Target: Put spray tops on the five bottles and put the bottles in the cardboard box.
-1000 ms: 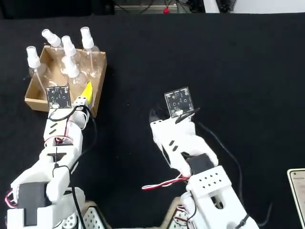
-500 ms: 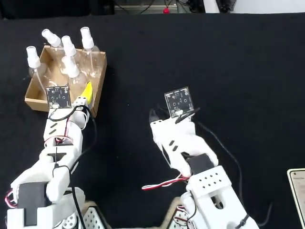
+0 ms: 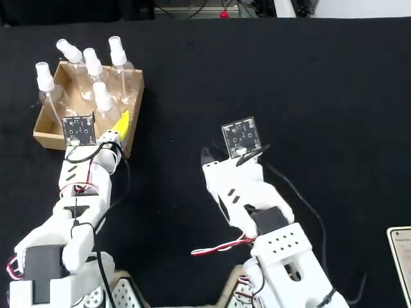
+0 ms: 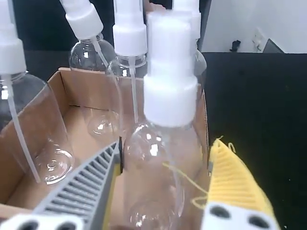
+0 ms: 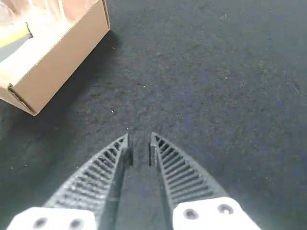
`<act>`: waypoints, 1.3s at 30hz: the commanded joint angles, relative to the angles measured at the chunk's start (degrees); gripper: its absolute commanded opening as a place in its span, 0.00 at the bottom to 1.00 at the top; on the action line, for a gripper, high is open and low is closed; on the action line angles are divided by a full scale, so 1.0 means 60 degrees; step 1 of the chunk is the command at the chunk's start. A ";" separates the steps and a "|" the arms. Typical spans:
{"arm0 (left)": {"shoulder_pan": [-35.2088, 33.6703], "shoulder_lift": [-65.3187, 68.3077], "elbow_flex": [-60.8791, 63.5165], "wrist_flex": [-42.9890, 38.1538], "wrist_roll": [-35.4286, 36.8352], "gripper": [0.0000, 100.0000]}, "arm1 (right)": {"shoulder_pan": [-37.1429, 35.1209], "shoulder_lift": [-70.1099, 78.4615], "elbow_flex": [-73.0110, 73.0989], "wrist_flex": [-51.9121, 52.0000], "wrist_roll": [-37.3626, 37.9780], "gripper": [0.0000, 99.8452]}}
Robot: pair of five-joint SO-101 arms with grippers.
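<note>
The cardboard box (image 3: 46, 136) sits at the far left of the black table, and several clear bottles with white spray tops (image 3: 92, 61) stand in it. My left gripper (image 3: 109, 119) is at the box's near right corner. In the left wrist view it (image 4: 165, 146) stands open around the nearest bottle (image 4: 158, 167). The grey finger (image 4: 91, 177) lies against the glass and the yellow finger (image 4: 230, 182) is a little off it. The bottle stands inside the box (image 4: 72, 91). My right gripper (image 3: 209, 156) hovers mid-table, shut with nothing in it (image 5: 139, 139).
A corner of the box (image 5: 57, 52) lies far ahead of the right gripper, with bare black cloth (image 5: 216, 72) between. A pale flat object (image 3: 401, 256) lies at the right edge of the table. Cables (image 3: 221, 11) run along the far edge.
The left gripper's yellow finger has swung outward, away from the bottle. The nearest bottle's spray top has shifted slightly toward the arm. The right arm has not moved.
</note>
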 commanded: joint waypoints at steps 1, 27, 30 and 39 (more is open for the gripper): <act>-0.0022 -0.0147 -0.0403 -0.0205 0.0015 0.31 | 0.0015 -0.0256 -0.0081 -0.0234 0.0103 0.06; -0.0125 -0.2579 0.0315 0.1099 0.0000 0.31 | 0.0015 -0.0256 -0.0081 -0.0234 0.0103 0.06; -0.0125 -0.3092 0.0286 0.2168 0.0015 0.31 | 0.0015 -0.0256 -0.0081 -0.0234 0.0103 0.06; -0.0374 -0.4586 0.0359 0.3575 -0.0059 0.31 | 0.0015 -0.0256 -0.0081 -0.0234 0.0103 0.06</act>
